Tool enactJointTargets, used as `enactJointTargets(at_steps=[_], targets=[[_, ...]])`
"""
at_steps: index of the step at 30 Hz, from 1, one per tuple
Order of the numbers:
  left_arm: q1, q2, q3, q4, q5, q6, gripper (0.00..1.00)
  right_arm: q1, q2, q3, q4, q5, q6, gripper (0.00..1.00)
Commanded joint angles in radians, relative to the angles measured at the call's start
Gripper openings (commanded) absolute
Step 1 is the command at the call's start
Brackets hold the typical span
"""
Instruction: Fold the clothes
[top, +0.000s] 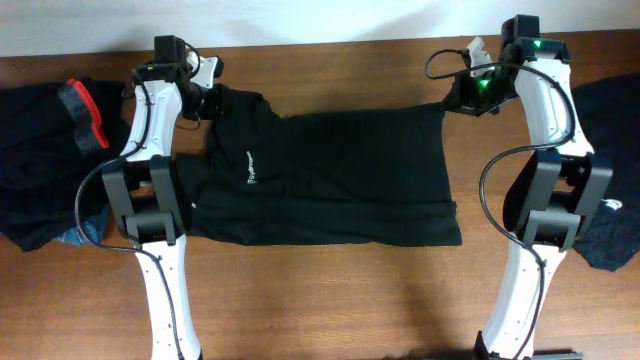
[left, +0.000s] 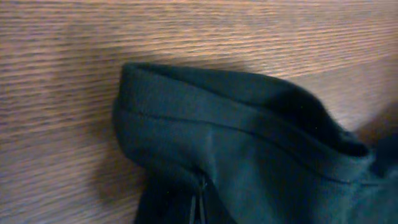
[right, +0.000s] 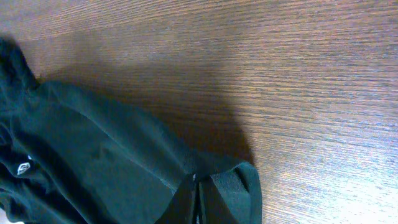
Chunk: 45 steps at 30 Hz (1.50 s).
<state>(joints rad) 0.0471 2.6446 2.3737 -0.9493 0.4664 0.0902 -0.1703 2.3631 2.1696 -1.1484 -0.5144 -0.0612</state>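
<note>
Left gripper (top: 203, 100) and right gripper (top: 461, 97) pinch the black T-shirt (top: 330, 170); I fear uneven pulling slips a corner free.

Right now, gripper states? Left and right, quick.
Left gripper: closed, pinching one far corner of the spread black shirt.
Right gripper: closed, pinching the same shirt's other far corner.

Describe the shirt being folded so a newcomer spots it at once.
On the wooden table, look between the two white arms. The black shirt spread wide there shows a small white logo; the red-banded heap and the other dark garment sit at the table's ends.
</note>
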Motion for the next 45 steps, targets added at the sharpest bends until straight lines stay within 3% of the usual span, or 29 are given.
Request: enactJointTargets(at_steps=[1, 10, 17, 24, 31, 37, 45], targets=[[0.008, 0.008, 0.068, -0.035, 0.062, 0.010, 0.00, 0.000, -0.036, 0.020, 0.000, 0.003, -0.013, 0.04], [0.009, 0.008, 0.289, -0.261, 0.056, 0.010, 0.01, 0.000, -0.036, 0.020, -0.004, 0.002, -0.013, 0.04], [0.010, 0.008, 0.385, -0.507, -0.029, 0.014, 0.00, -0.014, -0.036, 0.021, -0.071, 0.002, -0.012, 0.04], [0.014, 0.008, 0.425, -0.669, -0.042, 0.140, 0.01, -0.066, -0.037, 0.026, -0.148, -0.053, -0.013, 0.04], [0.015, 0.008, 0.462, -0.739, -0.043, 0.151, 0.00, -0.106, -0.048, 0.030, -0.201, -0.156, -0.021, 0.04], [0.005, 0.007, 0.462, -0.739, -0.011, 0.143, 0.00, -0.104, -0.048, 0.030, -0.330, -0.155, -0.120, 0.04], [0.013, -0.038, 0.461, -0.739, -0.069, 0.070, 0.00, -0.105, -0.048, 0.030, -0.377, -0.155, -0.150, 0.04]])
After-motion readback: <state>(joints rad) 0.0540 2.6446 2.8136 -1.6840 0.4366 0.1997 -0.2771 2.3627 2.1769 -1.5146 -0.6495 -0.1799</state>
